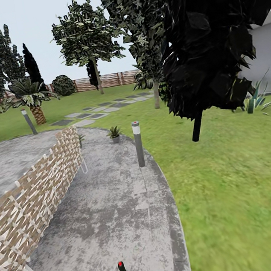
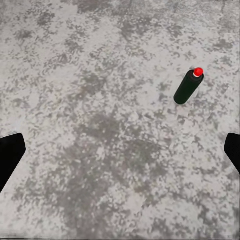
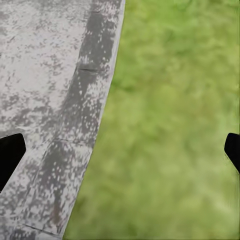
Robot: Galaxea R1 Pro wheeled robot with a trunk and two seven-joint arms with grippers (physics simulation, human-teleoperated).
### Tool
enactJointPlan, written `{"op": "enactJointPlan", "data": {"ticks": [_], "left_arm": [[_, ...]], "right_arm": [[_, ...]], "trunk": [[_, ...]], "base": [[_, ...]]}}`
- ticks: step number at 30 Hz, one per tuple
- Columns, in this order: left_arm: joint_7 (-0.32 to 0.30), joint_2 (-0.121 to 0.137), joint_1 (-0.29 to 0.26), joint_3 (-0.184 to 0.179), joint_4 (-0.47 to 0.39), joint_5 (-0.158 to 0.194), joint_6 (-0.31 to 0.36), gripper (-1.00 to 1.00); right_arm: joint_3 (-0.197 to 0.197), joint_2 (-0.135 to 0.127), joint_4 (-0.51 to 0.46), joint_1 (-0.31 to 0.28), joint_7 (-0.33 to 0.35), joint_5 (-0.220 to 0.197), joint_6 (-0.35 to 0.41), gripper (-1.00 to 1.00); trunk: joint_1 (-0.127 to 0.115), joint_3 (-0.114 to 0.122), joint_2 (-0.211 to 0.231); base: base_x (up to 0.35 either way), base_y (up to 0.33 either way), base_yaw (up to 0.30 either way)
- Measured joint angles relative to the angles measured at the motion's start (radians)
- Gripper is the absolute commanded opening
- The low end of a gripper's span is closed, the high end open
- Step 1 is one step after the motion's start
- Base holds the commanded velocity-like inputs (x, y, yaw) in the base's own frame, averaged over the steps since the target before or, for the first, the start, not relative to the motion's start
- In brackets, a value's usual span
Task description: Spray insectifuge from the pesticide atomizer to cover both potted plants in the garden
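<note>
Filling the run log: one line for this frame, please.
phase: approach | pesticide atomizer: upright on patio, ungrasped | left gripper: open over paving | right gripper: open over patio edge | potted plant: ahead

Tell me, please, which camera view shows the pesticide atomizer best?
The left wrist view: the pesticide atomizer stands on the grey paving, large and unobstructed, red top clear. The head view shows it small, near the bottom edge. The right wrist view looks at the patio edge and lawn.

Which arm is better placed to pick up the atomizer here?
Left. The pesticide atomizer stands on the patio ahead of the open left claw; the right claw faces the lawn edge.
</note>
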Motion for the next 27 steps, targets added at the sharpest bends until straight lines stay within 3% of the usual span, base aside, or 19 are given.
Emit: {"op": "enactJointPlan", "data": {"ticks": [17,27], "left_arm": [[0.000,0.000,0.000,0.000,0.000,0.000,0.000,1.00],[0.000,0.000,0.000,0.000,-0.001,0.000,0.000,1.00]], "right_arm": [[0.000,0.000,0.000,0.000,0.000,0.000,0.000,1.00],[0.000,0.000,0.000,0.000,0.000,0.000,0.000,1.00]], "trunk": [[0.000,-0.010,0.000],[0.000,-0.017,0.000]], "base": [[0.145,-0.242,0.274],[0.048,-0.267,0.272]]}}
